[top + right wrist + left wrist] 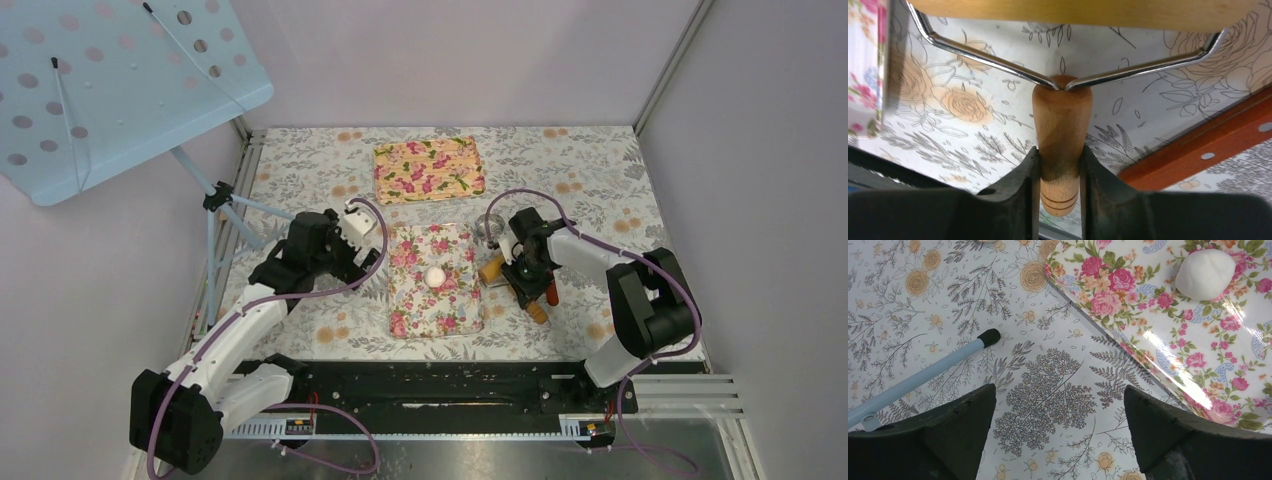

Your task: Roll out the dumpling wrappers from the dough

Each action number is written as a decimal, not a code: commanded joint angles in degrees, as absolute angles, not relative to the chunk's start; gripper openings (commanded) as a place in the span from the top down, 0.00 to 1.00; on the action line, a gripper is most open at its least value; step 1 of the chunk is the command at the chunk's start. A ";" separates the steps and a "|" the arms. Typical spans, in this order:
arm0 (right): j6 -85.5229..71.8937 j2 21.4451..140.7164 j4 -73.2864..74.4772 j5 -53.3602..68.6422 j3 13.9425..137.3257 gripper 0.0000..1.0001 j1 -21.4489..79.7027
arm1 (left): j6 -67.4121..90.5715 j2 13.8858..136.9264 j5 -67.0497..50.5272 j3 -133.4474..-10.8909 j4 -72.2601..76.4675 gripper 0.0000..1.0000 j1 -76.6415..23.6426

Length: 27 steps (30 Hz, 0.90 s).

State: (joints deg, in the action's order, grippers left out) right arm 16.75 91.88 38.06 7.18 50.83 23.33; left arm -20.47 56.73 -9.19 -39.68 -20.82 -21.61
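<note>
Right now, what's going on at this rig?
The right gripper is shut on the handle of the wooden roller, just right of the floral board. The dough sits on that board as a round ball, not yet flattened. The left gripper hangs open over the tablecloth left of the board, holding nothing.

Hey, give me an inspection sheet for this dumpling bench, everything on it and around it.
Surface: floral tablecloth, flat.
Job's things: dough, an unflattened ball on the floral board; wrappers, nothing seen.
Clutter: metal ring, second floral board, orange-handled tool beside the roller.
Grippers: left gripper open over the cloth; right gripper shut on the roller handle.
Cables: purple cables looping along both arms.
Surroundings: blue perforated panel on a stand, at left.
</note>
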 commanded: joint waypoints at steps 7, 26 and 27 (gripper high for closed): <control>19.84 79.89 47.38 6.98 56.67 1.00 23.82 | -21.15 59.96 -13.06 -43.33 -19.89 0.01 -21.55; 32.73 44.07 21.52 15.05 42.58 1.00 23.95 | -12.50 89.59 -57.53 -81.35 -39.66 0.01 -32.92; 33.19 43.62 21.14 15.64 41.67 1.00 24.18 | -11.89 90.55 -57.86 -81.51 -39.64 0.01 -34.07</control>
State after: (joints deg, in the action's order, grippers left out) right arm 31.44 46.26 32.86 11.22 45.95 23.46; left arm -15.53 87.42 -47.64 -79.59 -36.82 -30.20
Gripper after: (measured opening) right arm 0.353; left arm 0.989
